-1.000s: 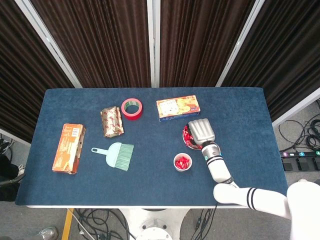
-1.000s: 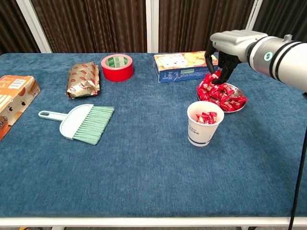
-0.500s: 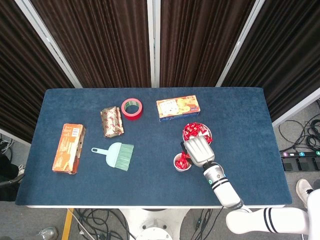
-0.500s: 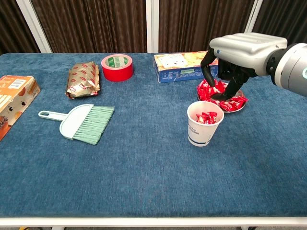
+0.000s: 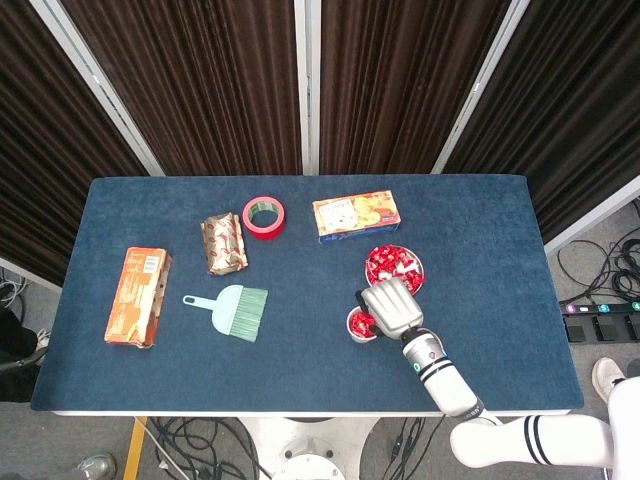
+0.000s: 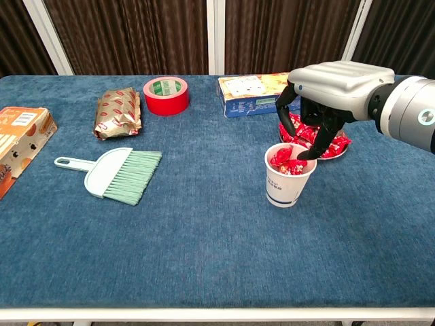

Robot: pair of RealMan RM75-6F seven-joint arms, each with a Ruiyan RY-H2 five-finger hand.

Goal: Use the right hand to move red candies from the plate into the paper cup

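Right over the cup

Directly below the right hand [image 6: 319, 102] sits the paper cup [image 6: 288, 175], fingertips curled down at its rim, apparently having let go of a red candy. More candies fill the plate [image 6: 334, 151] just behind. The left hand is out of sight.

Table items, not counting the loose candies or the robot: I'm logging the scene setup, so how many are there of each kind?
Boxes: 2, orange box, printed box
Foil packet: 1
Red tape roll: 1
Green hand brush: 1
Plate: 1
Paper cup: 1
Total: 7
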